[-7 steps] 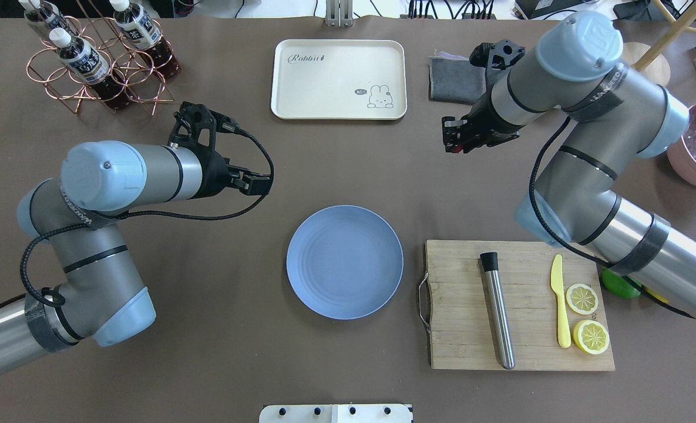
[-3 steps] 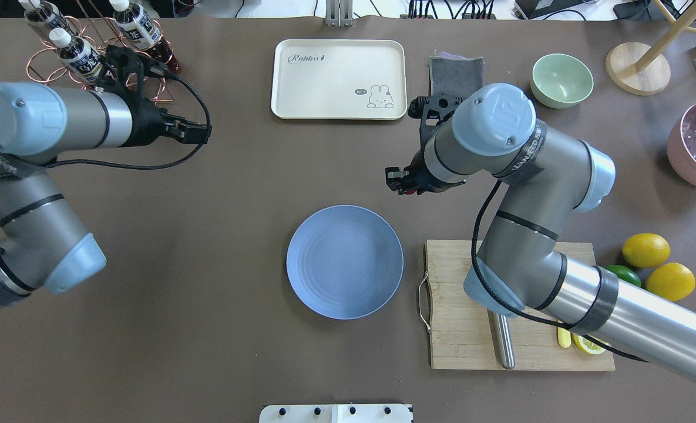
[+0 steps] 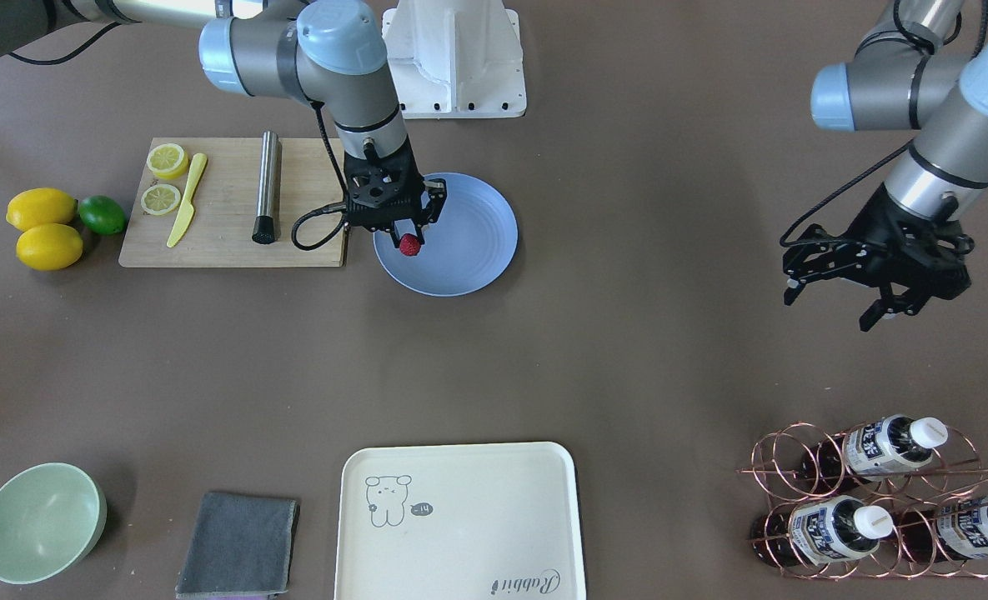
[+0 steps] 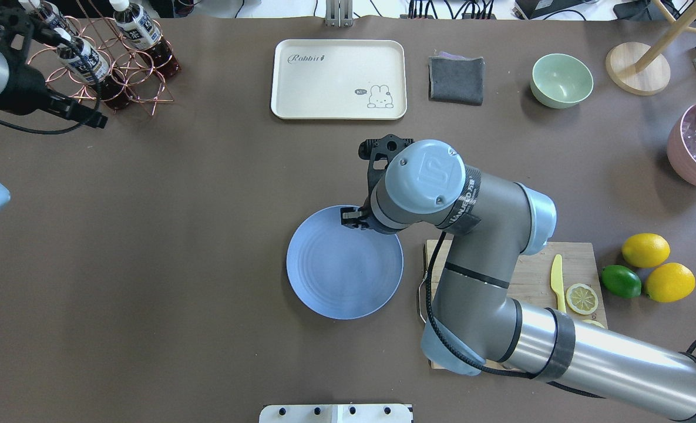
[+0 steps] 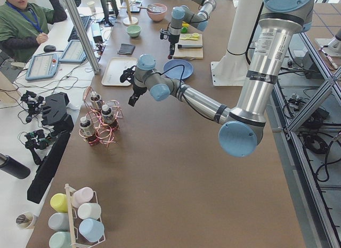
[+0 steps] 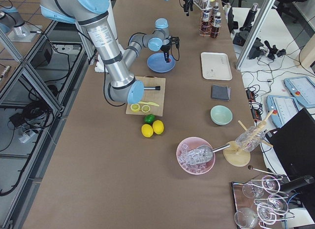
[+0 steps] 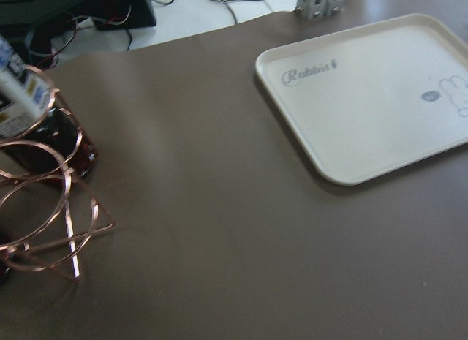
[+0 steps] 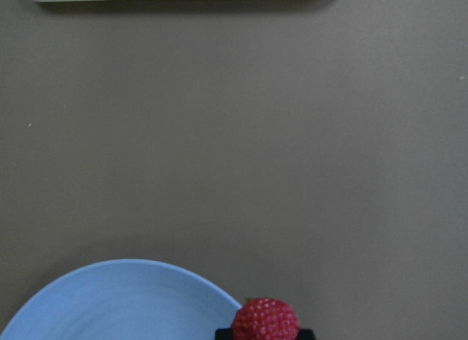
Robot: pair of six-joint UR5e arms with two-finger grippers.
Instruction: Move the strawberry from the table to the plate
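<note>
Presently the right hand (image 3: 408,233) is pinching the strawberry (image 3: 409,244), held over the plate (image 3: 470,223) just inside its left rim in the front-facing view, beside the cutting board (image 3: 227,212). Plate centre lies to the berry's right there; clearance above the surface cannot be judged reliably.

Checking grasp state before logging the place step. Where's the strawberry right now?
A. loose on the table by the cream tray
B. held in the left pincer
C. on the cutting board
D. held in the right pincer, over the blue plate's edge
D: the strawberry is clamped in the right pincer over the near edge of the plate, and the right wrist view shows it between the fingertips.
</note>
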